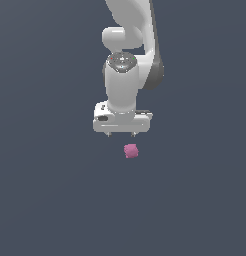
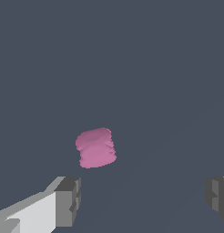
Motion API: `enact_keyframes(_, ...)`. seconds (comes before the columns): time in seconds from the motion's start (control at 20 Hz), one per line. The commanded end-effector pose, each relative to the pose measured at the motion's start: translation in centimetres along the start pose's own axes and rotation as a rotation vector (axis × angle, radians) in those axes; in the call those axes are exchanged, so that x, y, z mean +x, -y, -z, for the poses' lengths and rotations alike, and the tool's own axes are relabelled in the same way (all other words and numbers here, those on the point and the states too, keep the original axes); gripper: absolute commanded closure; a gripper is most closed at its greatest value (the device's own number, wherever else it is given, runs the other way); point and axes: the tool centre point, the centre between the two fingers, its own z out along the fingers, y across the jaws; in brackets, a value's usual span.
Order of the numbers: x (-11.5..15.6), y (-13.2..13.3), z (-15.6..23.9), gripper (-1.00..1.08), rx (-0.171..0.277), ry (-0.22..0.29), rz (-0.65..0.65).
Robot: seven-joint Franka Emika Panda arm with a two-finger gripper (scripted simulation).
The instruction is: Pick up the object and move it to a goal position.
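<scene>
The object, a small pink-magenta lumpy blob (image 1: 131, 151), lies on the dark grey floor just in front of the white arm. It also shows in the wrist view (image 2: 96, 147). My gripper (image 1: 121, 134) hangs above and slightly behind it, open and empty, with only short finger stubs showing below the white hand. In the wrist view the gripper (image 2: 143, 200) has its two grey fingertips (image 2: 68, 200) spread wide apart, and the blob lies beyond them, nearer the one fingertip, touching neither.
The white arm (image 1: 126, 60) rises straight up behind the gripper. A plain dark grey surface (image 1: 45, 200) fills all the views, with no other object or edge showing.
</scene>
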Motion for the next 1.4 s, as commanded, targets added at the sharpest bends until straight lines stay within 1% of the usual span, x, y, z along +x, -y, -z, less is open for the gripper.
enact_keyframes(0.0, 0.0, 0.0, 0.0, -0.92, 0.000, 0.000, 0.000)
enact_keyframes(0.2, 0.2, -0.6, 0.1, -0.92, -0.002, -0.006, -0.011)
enact_keyframes(0.45, 0.6, -2.6, 0.4, -0.92, -0.010, -0.023, -0.046)
enact_keyframes(0.65, 0.7, -3.0, 0.6, -0.92, -0.012, -0.027, -0.055)
enact_keyframes(0.85, 0.6, -2.4, -0.1, -0.92, -0.010, -0.023, -0.035)
enact_keyframes(1.0, 0.5, -1.5, -1.4, -0.92, -0.009, -0.017, 0.000)
enact_keyframes(1.35, -0.3, 2.6, -6.6, -0.92, 0.005, 0.005, 0.145)
